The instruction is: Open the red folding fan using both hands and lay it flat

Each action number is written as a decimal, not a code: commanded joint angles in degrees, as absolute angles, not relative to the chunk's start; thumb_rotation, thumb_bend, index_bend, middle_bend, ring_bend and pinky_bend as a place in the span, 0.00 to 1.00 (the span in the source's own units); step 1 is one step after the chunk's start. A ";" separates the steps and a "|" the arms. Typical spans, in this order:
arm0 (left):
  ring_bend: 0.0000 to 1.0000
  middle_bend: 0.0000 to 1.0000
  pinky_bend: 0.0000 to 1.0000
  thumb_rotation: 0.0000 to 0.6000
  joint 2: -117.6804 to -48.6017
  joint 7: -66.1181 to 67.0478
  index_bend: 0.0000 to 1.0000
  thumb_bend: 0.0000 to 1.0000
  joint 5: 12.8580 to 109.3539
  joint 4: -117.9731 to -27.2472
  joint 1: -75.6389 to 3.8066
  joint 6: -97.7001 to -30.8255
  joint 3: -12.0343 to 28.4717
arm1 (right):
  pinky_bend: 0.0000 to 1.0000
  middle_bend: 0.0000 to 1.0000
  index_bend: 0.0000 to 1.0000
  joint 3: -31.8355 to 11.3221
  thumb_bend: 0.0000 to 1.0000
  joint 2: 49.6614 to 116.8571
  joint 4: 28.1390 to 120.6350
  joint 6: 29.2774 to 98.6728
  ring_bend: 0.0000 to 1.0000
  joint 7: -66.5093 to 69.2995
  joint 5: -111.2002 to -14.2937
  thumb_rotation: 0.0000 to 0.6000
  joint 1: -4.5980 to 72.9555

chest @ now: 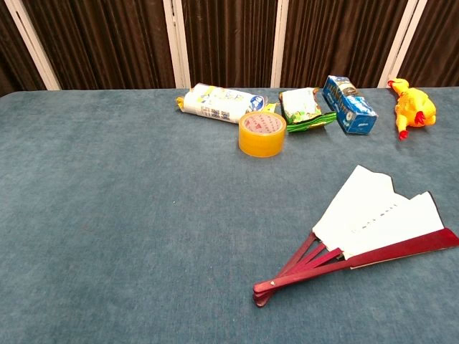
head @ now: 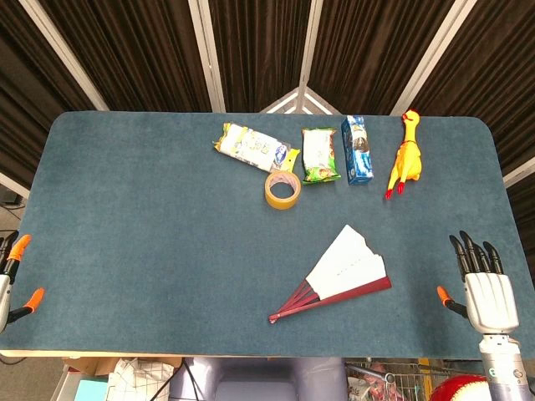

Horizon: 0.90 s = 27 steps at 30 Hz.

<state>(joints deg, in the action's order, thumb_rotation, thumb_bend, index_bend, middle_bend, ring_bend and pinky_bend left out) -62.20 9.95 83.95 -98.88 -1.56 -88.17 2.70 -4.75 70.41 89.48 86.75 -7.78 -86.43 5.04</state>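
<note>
Right hand (head: pixel 489 288) empty, fingers (head: pixel 474 254) apart; left hand (head: pixel 10 280) seemingly likewise.

White hand (head: pixel 489 296), black fingers (head: pixel 473 252)

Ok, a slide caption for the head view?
Partly opened red folding fan lies flat on the table; both hands, left and right, open at the edges.

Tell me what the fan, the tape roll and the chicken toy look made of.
Folding fan: white leaf looks like matte paper, creased flat with faint printed marks; the ribs and guard are dark red and slightly glossy, lacquered wood or plastic, can't tell which.
Tape roll: shiny translucent yellow-tan plastic film, probably on a card core.
Rubber chicken: smooth yellow moulded body with red details, likely soft vinyl or rubber.
</note>
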 commanded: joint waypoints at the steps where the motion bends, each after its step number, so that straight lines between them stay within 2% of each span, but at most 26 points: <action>1: 0.00 0.00 0.00 1.00 -62.26 9.88 0.04 0.39 84.19 -98.91 -1.58 -88.21 2.62 | 0.09 0.05 0.00 -4.65 0.26 70.38 89.51 86.79 0.16 -7.89 -86.45 1.00 4.95; 21: 0.00 0.00 0.00 1.00 -62.26 10.07 0.03 0.39 84.73 -99.28 -1.01 -89.61 2.60 | 0.09 0.06 0.00 -2.64 0.26 69.89 90.44 83.51 0.16 -6.30 -88.20 1.00 6.03; 27: 0.00 0.00 0.00 1.00 -62.21 9.45 0.03 0.39 83.41 -99.20 -1.05 -89.17 3.06 | 0.09 0.05 0.06 -1.22 0.26 71.54 90.30 83.00 0.16 -4.01 -90.59 1.00 6.45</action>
<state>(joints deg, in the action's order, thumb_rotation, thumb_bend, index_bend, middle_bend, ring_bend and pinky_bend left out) -62.25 9.49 83.75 -99.27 -1.00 -89.30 2.86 -1.66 70.82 90.67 82.92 -4.50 -89.95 6.40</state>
